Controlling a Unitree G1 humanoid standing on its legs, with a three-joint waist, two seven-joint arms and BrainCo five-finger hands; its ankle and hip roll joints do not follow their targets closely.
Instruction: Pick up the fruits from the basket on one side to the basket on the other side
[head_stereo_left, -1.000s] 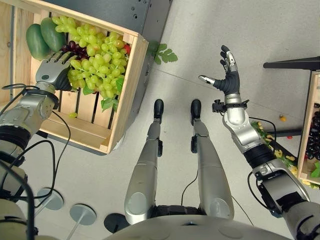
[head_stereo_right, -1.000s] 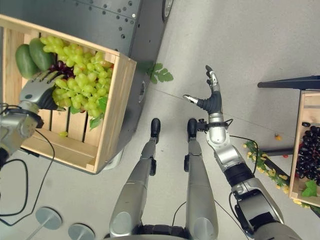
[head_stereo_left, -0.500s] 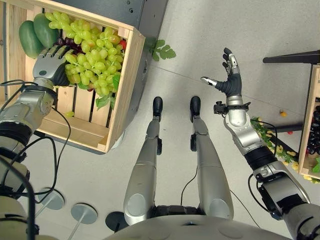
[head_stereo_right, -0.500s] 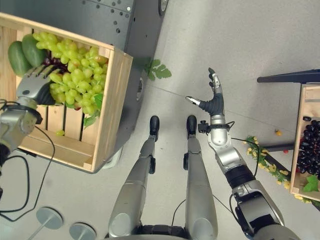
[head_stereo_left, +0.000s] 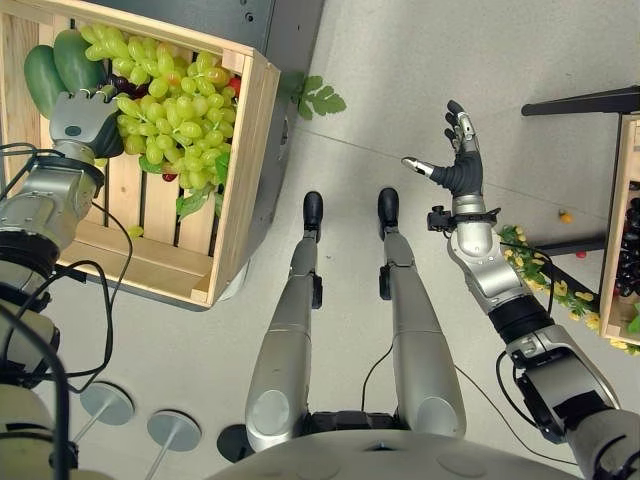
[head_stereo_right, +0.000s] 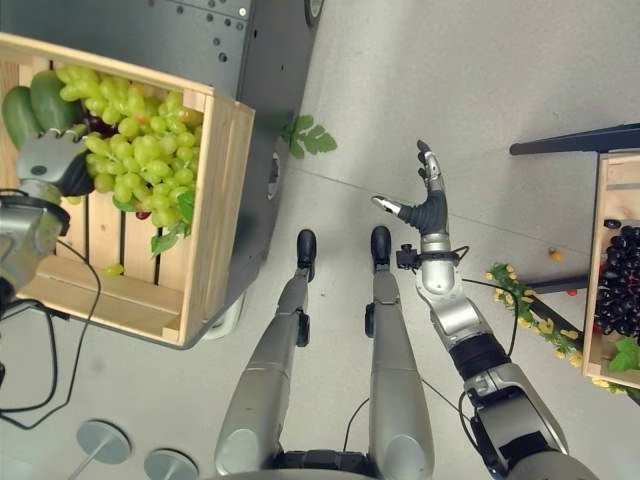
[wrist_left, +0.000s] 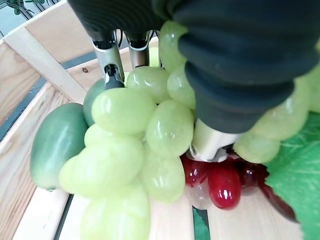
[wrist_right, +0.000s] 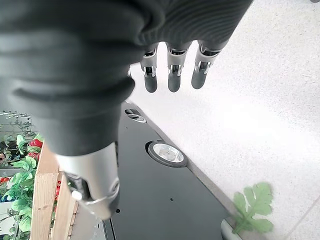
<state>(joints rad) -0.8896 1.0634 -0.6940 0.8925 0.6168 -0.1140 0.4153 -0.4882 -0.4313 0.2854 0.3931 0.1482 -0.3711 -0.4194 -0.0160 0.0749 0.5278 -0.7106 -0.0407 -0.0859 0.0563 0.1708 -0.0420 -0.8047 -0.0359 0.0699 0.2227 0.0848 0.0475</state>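
A wooden crate (head_stereo_left: 240, 190) at the left holds a big bunch of green grapes (head_stereo_left: 170, 110), two green mangoes (head_stereo_left: 60, 65) and some red grapes (wrist_left: 220, 180). My left hand (head_stereo_left: 80, 118) is down in that crate beside the mangoes. In the left wrist view its fingers (wrist_left: 107, 65) reach behind a cluster of green grapes (wrist_left: 150, 125) while the thumb presses on the near side. My right hand (head_stereo_left: 458, 150) is held up open over the floor, holding nothing. A second crate (head_stereo_right: 600, 270) at the right edge holds dark grapes (head_stereo_right: 622, 285).
A dark metal cabinet (head_stereo_right: 230, 40) stands behind the left crate. A loose green leaf (head_stereo_left: 318, 98) lies on the floor beside it. A yellow flower sprig (head_stereo_left: 545, 290) lies by the right crate, below a black bar (head_stereo_left: 585, 102). Round disc bases (head_stereo_left: 105, 400) sit at the lower left.
The camera has shifted. My left hand has sunk deeper into the green grapes, its fingers no longer stretched over them. The right hand has stayed raised and open.
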